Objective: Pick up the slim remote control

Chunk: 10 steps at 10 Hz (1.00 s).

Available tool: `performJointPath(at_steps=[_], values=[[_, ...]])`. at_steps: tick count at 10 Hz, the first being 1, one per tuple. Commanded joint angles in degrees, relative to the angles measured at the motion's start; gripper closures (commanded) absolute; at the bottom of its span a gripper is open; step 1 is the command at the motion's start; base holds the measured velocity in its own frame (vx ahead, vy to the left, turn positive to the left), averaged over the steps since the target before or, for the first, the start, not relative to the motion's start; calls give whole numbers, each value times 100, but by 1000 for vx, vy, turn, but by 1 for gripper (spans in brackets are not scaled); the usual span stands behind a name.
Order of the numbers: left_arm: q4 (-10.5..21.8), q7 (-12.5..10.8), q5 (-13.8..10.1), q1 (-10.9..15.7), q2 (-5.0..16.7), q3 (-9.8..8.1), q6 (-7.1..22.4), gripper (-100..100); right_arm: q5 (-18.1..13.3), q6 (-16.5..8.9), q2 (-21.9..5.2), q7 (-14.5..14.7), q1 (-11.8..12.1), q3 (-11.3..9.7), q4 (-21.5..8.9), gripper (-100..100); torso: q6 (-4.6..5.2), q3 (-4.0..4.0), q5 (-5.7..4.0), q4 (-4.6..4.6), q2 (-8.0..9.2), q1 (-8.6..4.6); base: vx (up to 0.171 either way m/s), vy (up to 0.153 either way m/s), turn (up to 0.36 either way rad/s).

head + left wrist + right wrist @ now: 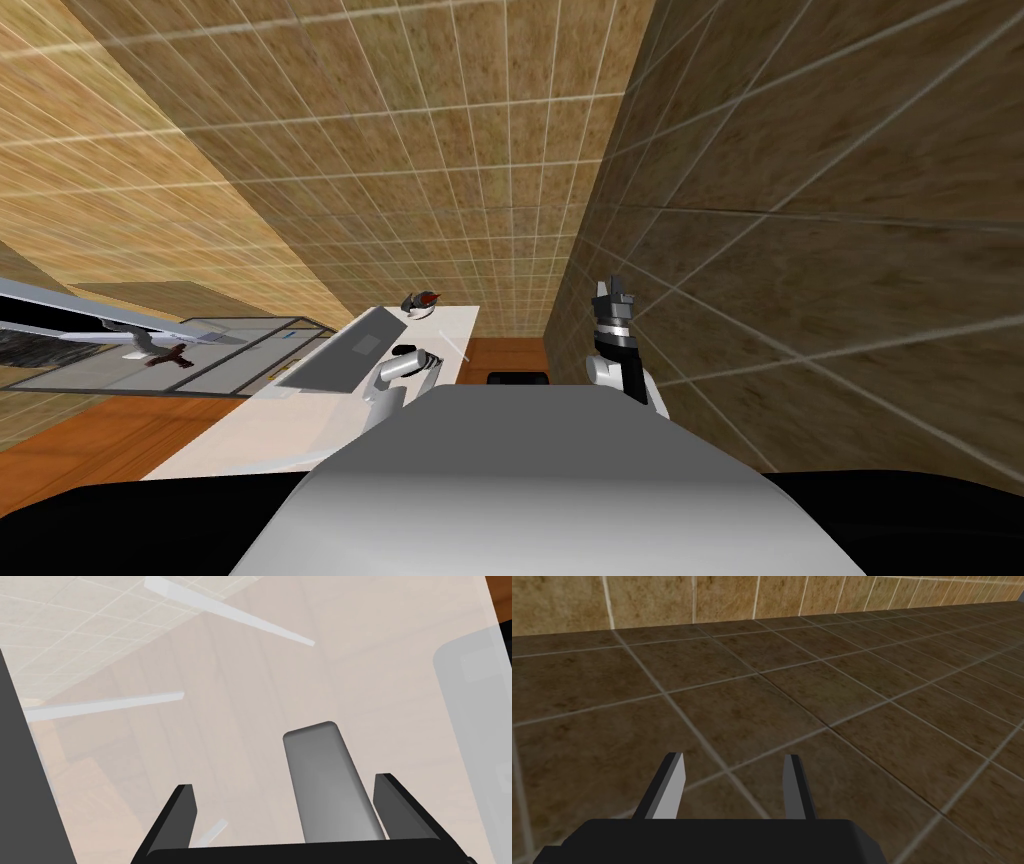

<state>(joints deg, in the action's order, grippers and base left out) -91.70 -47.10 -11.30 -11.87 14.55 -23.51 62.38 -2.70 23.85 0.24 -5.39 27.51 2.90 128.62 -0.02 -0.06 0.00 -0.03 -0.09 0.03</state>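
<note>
left tool (pixel 283 781): arm forward, 2 fingers spread wide | right tool (pixel 734 757): held up, 2 fingers parted

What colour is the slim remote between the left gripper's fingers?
The slim, rounded remote control is plain mid-grey; the left wrist view shows it best.

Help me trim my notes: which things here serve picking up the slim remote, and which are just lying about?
Job: slim grey round-ended remote; open left gripper, fingers either side of it; glossy pale table under it.
Lying about: flat grey slab; small dark red and white object; open right gripper, facing brown tiled wall.
</note>
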Motion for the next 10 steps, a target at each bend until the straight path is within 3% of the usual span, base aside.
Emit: performJointPath(at_steps=[1,3,4,7,10], values=[[71,-55,-28,15,-12,-49,210,-100,0,0,0,0,0,0,0,0,0,0,0,0,0,0,26,6,9],[376,-212,-141,77,-45,-237,616,-100,0,0,0,0,0,0,0,0,0,1,0,0,1,-1,40,14,20],[376,-212,-141,77,-45,-237,670,-100,0,0,0,0,0,0,0,0,0,-2,0,-1,-4,3,33,14,8],[748,-381,-279,141,-90,-478,1189,-100,0,0,0,0,0,0,0,0,-1,0,1,0,0,6,33,26,28],[1000,-477,-375,174,-139,-642,1507,-100,0,0,0,0,0,0,0,0,0,1,3,0,2,12,28,43,30]])
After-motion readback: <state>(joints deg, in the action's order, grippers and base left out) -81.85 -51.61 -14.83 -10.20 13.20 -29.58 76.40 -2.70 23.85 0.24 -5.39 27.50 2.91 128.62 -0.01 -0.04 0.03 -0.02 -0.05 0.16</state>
